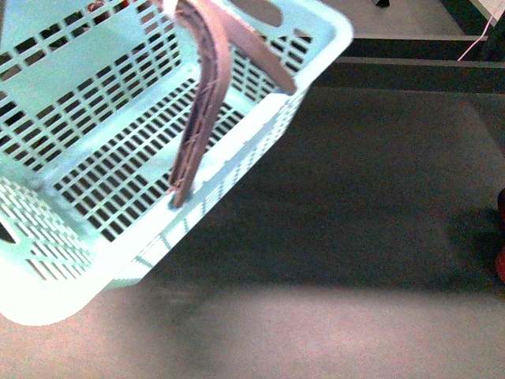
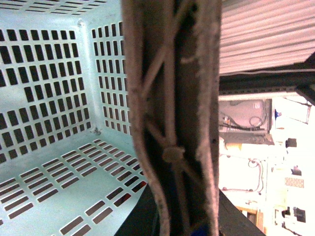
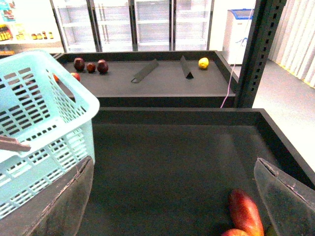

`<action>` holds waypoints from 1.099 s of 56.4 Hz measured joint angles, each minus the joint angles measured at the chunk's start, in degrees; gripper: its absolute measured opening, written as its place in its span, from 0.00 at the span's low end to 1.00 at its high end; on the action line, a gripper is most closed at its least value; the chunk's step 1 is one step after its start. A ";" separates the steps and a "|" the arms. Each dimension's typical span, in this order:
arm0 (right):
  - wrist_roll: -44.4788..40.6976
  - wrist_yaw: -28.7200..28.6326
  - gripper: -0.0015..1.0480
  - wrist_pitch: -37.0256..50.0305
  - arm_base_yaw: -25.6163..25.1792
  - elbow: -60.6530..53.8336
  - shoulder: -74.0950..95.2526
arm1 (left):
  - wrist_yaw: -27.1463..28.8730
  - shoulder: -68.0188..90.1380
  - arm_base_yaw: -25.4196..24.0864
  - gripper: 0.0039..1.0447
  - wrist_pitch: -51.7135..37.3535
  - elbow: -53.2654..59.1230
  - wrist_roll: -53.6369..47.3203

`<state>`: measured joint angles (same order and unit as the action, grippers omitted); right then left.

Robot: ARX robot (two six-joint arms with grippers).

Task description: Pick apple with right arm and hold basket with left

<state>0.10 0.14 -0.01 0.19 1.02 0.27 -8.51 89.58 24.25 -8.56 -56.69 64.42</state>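
The light blue slatted basket (image 1: 95,189) hangs tilted above the dark tray at the left, lifted by its brown strap handle (image 1: 207,95). My left gripper (image 2: 184,221) is shut on that handle (image 2: 172,98), which fills the left wrist view and hides the jaws. A glossy red fruit (image 3: 244,211), seemingly the apple, lies on the tray floor close to my right gripper's right finger (image 3: 285,196); it shows only in part. A red sliver also shows in the front view (image 1: 500,260). My right gripper (image 3: 173,160) is open and empty above the tray.
An orange fruit (image 3: 235,232) touches the red one. The basket (image 3: 39,123) is beside the right gripper's left finger. The dark tray (image 3: 172,147) has raised walls. A far shelf holds dark red fruits (image 3: 91,66) and a yellow fruit (image 3: 203,63). A metal post (image 3: 256,54) stands at the right.
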 joint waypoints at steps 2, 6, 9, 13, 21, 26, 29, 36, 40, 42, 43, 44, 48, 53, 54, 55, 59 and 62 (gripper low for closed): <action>0.00 0.00 0.91 0.00 0.00 0.00 0.00 | -0.13 0.00 0.85 0.06 0.07 -0.20 -0.13; 0.00 0.00 0.91 0.00 0.00 0.00 0.00 | -0.13 0.00 2.73 0.06 0.35 -0.63 -0.55; 0.00 0.00 0.91 0.00 0.00 0.00 0.00 | -0.35 0.00 3.93 0.06 0.35 -0.85 -0.85; 0.00 0.00 0.91 0.00 0.00 0.00 0.00 | -0.35 -0.02 5.44 0.06 0.44 -1.07 -1.62; 0.00 0.00 0.91 0.00 0.00 0.00 0.00 | -0.94 -0.04 6.97 0.06 0.72 -1.14 -2.36; 0.00 0.00 0.91 0.00 0.00 0.00 0.00 | -1.16 -0.04 7.23 0.06 0.81 -1.14 -2.32; 0.24 0.15 0.91 -0.15 0.02 0.07 0.13 | -0.98 -0.04 7.23 0.06 0.83 -1.14 -2.34; 11.78 1.14 0.91 -20.28 -4.96 9.73 20.28 | -0.28 -0.22 7.06 0.06 0.87 -1.16 -2.75; 11.85 -1.22 0.91 -13.38 -10.95 11.13 31.52 | -0.46 -0.24 7.04 0.06 0.90 -1.16 -2.84; 11.37 -1.70 0.91 -10.19 -12.59 11.72 35.28 | -0.48 -0.24 7.06 0.06 0.92 -1.14 -2.86; 10.86 -2.03 0.91 -7.80 -13.64 12.09 38.05 | -0.48 -0.24 7.06 0.06 0.92 -1.14 -2.89; 10.75 -2.21 0.91 -6.62 -14.08 12.26 39.39 | -0.48 -0.24 7.06 0.06 0.92 -1.16 -2.89; 9.16 -1.95 0.91 1.40 -16.31 13.55 48.87 | -0.50 -0.33 7.06 0.06 0.92 -1.16 -2.89; 6.99 -1.92 0.91 11.96 -18.38 15.93 63.84 | -0.59 -0.33 7.06 0.06 0.92 -1.14 -2.89; 6.54 -1.92 0.91 13.09 -18.56 16.33 65.77 | -0.59 -0.33 7.06 0.06 0.92 -1.16 -2.86; 6.16 -1.92 0.91 15.30 -18.88 17.11 69.59 | -0.59 -0.33 7.06 0.06 0.92 -1.16 -2.86; 5.01 -1.68 0.91 21.31 -19.58 19.78 80.59 | -0.55 -0.33 7.06 0.06 0.92 -1.14 -2.89; 4.96 -1.62 0.91 24.26 -19.85 21.81 87.41 | -0.52 -0.33 7.06 0.06 0.92 -1.16 -2.89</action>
<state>5.06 -1.48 24.25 -19.66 22.83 87.68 -9.04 89.25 31.31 -7.64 -57.84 61.54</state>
